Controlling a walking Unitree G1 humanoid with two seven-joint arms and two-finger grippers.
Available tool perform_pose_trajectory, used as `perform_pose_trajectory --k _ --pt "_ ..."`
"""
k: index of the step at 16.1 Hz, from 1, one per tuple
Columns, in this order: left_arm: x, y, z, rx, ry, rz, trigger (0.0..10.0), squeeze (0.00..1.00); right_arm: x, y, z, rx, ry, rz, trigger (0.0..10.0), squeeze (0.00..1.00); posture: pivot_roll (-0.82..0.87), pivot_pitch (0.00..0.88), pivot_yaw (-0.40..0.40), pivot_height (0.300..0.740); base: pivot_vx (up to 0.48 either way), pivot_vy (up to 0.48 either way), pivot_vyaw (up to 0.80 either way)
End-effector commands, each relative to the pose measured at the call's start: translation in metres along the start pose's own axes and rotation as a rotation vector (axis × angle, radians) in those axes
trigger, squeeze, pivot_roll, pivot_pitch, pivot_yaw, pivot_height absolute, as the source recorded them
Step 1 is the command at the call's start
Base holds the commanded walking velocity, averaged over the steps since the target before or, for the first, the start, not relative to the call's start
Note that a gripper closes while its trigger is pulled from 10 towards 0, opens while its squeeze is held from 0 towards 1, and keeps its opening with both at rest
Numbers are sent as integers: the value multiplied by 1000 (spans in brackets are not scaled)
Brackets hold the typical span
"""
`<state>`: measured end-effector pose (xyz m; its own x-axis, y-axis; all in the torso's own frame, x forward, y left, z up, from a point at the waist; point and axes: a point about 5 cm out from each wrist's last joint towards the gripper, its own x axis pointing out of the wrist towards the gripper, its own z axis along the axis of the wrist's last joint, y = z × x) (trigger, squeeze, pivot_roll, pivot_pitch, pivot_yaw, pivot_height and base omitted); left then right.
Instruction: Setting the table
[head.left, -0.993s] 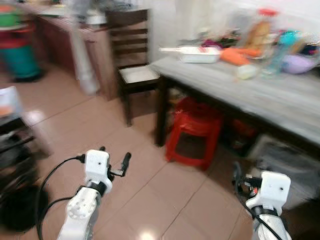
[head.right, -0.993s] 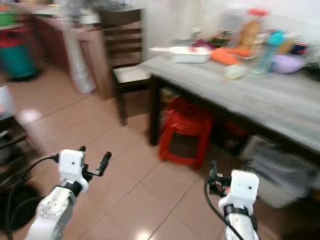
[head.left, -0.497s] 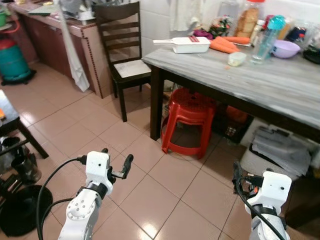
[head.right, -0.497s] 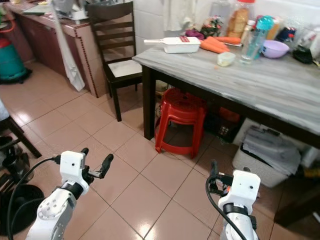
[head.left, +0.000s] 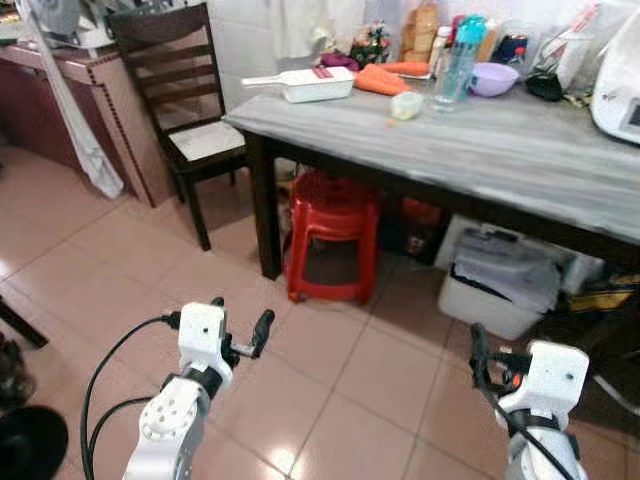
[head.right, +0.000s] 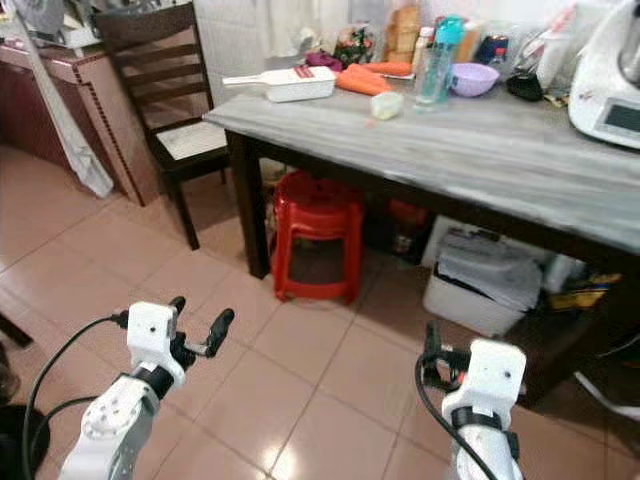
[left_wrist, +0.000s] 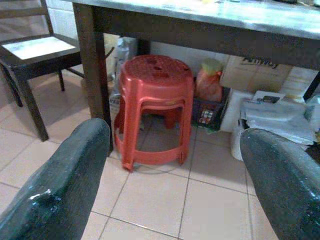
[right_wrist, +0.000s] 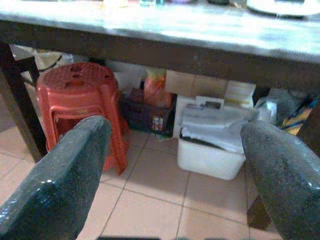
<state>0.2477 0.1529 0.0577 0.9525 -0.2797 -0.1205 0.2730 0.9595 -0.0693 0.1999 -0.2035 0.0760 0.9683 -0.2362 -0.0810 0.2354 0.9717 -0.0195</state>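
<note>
inspector: where was the table at the time of inspection?

recorder: it stood ahead of the robot, grey-topped on dark legs, with a dark wooden chair at its left end. both arms were held up over the tiled floor, well short of the table.

inspector: condition of the left gripper?

recorder: its two black fingers were spread apart with nothing between them. the left wrist view looked past the fingers at a red plastic stool under the table.

inspector: and the right gripper?

recorder: likewise spread wide and empty. between its fingers the right wrist view showed the stool and a white bin of papers under the table.

inspector: what was noted on the tabletop?

recorder: items were grouped along the far edge. a white rectangular dish with a long handle lay nearest the chair end. carrots lay just beside it. a small pale cup stood in front of the carrots. a clear bottle with a teal cap stood near a purple bowl. a white appliance stood at the right end. the near half of the top was bare.

inspector: anything further?

recorder: a pale cloth hung from a counter to the left of the chair. some blur on the table edge; smaller items at the back could not be identified.
</note>
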Motion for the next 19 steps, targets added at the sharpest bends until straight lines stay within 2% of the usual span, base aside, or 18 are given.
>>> perform_pose_trajectory --k 1,4,12,16,19 --pt "-1 0 2 3 -1 -8 10000 0 1 0 5 -15 -13 13 10000 0 41 0 -27 740 0 -322 0" --pt "-2 -1 0 -2 8 -13 10000 0 2 -3 2 -3 -2 -23 10000 0 43 0 -27 740 0 -347 0" --pt "0 1 2 0 11 -19 10000 0 2 2 5 6 -19 5 10000 0 43 0 -23 740 0 -465 0" --pt "0 1 2 2 13 -23 10000 0 2 2 4 5 -13 5 10000 0 43 0 -23 740 0 -480 -800" --pt "-2 3 1 5 17 -20 10000 0 1 2 3 13 -14 15 10000 0 44 0 -24 740 0 -393 -392"
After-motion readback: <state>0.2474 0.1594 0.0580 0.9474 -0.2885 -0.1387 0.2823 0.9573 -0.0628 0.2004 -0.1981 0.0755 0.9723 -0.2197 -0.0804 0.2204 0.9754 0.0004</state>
